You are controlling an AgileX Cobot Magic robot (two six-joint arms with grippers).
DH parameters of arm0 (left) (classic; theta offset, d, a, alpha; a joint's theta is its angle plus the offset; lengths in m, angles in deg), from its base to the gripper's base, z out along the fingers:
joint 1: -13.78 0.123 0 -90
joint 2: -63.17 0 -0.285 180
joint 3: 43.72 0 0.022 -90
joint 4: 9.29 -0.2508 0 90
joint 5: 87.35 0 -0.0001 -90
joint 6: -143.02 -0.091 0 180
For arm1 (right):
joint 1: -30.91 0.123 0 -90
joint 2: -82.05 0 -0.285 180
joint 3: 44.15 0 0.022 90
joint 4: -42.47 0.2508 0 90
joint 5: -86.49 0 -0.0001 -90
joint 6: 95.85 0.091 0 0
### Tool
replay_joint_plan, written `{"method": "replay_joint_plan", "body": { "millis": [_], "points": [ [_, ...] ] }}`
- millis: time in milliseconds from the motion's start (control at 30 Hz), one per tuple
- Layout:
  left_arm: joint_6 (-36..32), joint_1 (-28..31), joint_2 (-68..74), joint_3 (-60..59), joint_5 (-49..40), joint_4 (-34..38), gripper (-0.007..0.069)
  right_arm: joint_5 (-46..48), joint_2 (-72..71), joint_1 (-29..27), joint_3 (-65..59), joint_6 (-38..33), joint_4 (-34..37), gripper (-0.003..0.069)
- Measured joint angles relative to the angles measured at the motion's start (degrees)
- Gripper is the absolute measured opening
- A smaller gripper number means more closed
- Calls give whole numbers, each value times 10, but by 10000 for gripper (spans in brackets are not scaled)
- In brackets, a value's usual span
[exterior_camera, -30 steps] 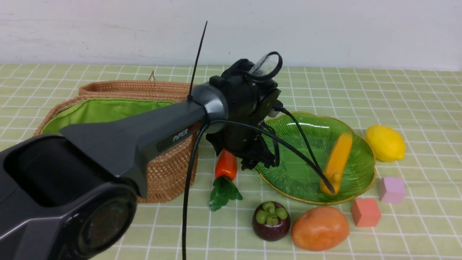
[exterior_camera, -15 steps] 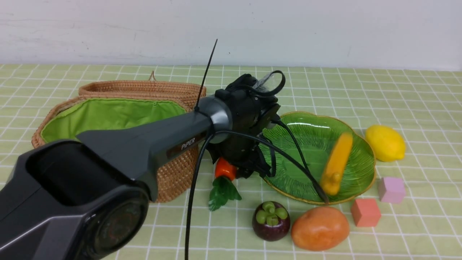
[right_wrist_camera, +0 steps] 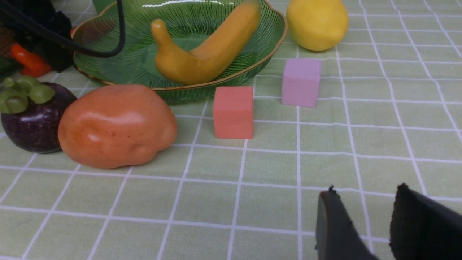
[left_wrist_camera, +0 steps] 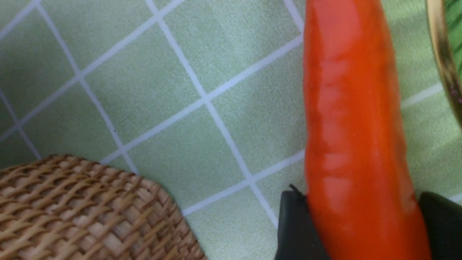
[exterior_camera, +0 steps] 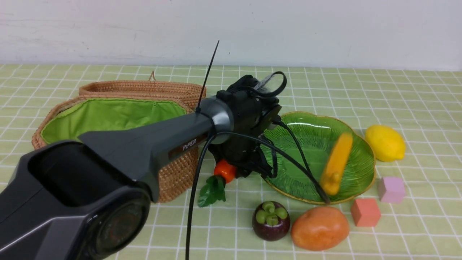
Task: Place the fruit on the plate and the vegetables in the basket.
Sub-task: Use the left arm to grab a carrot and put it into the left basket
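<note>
Matte-black left arm (exterior_camera: 119, 151) fills the shot, tapering to a silver-grey collar (exterior_camera: 220, 117). White PiPER lettering (exterior_camera: 189, 144) on its side, glossy black cables (exterior_camera: 190, 216) looping off the wrist, thin zip tie (exterior_camera: 208, 72) sticking up. Right gripper (right_wrist_camera: 366, 187): two dark, wedge-shaped fingers (right_wrist_camera: 335, 227).

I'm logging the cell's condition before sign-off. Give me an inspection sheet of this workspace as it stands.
Surface: green checked tablecloth, lying flat.
Job's things: yellow toy banana in ribbed green glass plate; yellow lemon, purple mangosteen and orange-brown potato on the cloth; orange-red toy carrot beside open wicker basket; eggplant not seen.
Clutter: salmon cube and pink cube beside the plate.
Hands: left hand closed around the carrot; right hand open and empty.
Cables: black cables trail past the carrot and plate.
Surroundings: white wall.
</note>
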Motion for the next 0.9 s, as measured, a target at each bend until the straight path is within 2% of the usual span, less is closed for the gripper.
{"method": "replay_joint_plan", "body": {
  "millis": [500,733,900],
  "points": [
    [0,0,-5,88,-57,3,395,0,0,0,0,0,0,240],
    [-10,-6,-100,93,-97,20,395,0,0,0,0,0,0,240],
    [-62,-11,-216,93,-106,91,395,0,0,0,0,0,0,240]
  ]
}}
